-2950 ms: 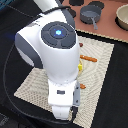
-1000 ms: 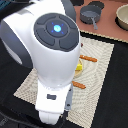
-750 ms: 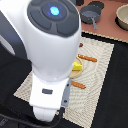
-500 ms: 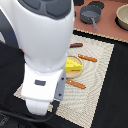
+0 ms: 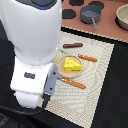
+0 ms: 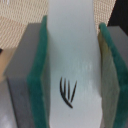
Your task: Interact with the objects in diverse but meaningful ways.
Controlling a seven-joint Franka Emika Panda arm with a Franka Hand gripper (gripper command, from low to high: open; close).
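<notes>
In the wrist view my gripper (image 6: pixel 70 60) is shut on a white piece (image 6: pixel 70 107) with a small black fin-like mark, held between the green pads (image 6: pixel 37 85). In the exterior view my arm (image 5: pixel 35 55) fills the left side. The yellow cheese wedge (image 5: pixel 72 65) lies on the round tan plate (image 5: pixel 63 73) on the mat, just right of my arm. The brown sausage (image 5: pixel 73 45) lies behind the plate. The grey pot (image 5: pixel 90 15) stands on the brown table at the back. The red tomato is out of view.
Two orange-handled pieces of cutlery (image 5: pixel 87 58) (image 5: pixel 75 83) lie beside the plate on the beige woven mat (image 5: pixel 100 85). A tan bowl (image 5: pixel 122 17) stands at the back right, dark coasters (image 5: pixel 75 2) at the back. The mat's edge meets a black surface.
My arm has moved toward the exterior view's upper left and closer to the camera, uncovering the plate with the cheese wedge and the cutlery.
</notes>
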